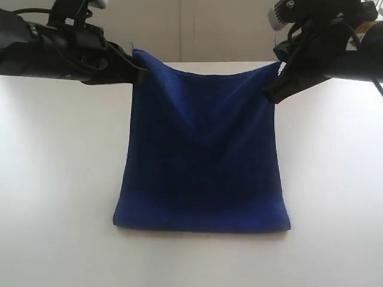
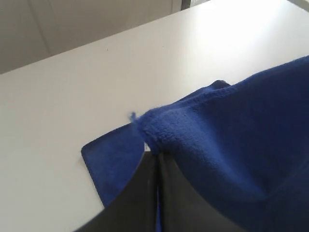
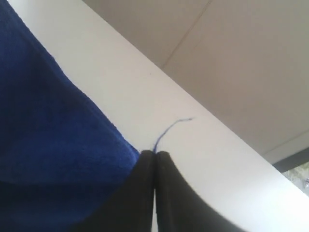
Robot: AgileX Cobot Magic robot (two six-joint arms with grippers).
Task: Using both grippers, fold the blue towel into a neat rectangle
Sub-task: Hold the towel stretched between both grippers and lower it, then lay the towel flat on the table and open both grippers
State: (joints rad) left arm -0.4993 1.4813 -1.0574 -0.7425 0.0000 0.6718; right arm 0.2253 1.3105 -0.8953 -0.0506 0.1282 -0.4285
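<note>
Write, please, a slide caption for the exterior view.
Black left gripper and right gripper pinch the raised corners of a deep-blue microfibre towel, its lower end resting on the white table.

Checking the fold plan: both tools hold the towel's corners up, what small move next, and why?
Probably lower both corners away from the resting edge. Left tool and right tool each pinch a raised corner of the blue towel; its other end lies on the table.

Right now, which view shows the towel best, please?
The exterior view: the whole towel, raised by two corners. The left wrist view shows one pinched corner and a flat part; the right, only one corner.
</note>
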